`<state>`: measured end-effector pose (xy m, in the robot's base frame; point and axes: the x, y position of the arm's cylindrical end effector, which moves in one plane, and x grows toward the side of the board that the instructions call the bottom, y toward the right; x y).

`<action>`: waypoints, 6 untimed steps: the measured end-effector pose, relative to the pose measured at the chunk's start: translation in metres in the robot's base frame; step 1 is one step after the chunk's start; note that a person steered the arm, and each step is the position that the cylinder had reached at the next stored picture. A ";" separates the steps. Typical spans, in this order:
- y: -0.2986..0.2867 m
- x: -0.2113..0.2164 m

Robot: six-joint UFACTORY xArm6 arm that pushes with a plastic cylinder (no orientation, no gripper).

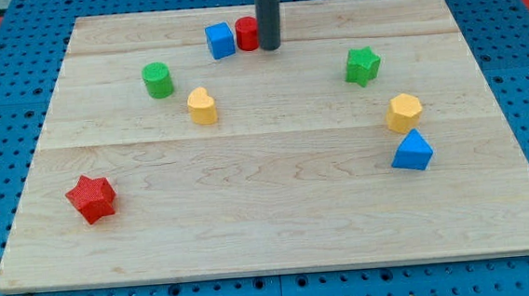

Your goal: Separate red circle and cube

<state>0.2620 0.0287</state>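
1. no writing or labels show anywhere.
2. my tip [270, 48] has no jaws and holds nothing — it stands touching the red circle [246, 34] at the circle's right, partly hiding it; the blue cube [221, 40] sits just beyond.
3. further off on the wooden board [279, 222]: green cylinder [157, 80], yellow heart [202, 106], green star [362, 65], red star [91, 197].

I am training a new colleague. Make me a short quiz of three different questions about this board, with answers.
1. True or false: the red circle is beside the blue cube.
2. My tip is on which side of the red circle: A the view's left, B the view's right?
3. Fill in: the block nearest the view's bottom left corner is the red ____.

Key: 1 true; 2 B; 3 star.
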 end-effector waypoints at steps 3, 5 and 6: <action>-0.049 -0.011; -0.079 0.002; -0.105 0.015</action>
<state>0.2770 -0.0761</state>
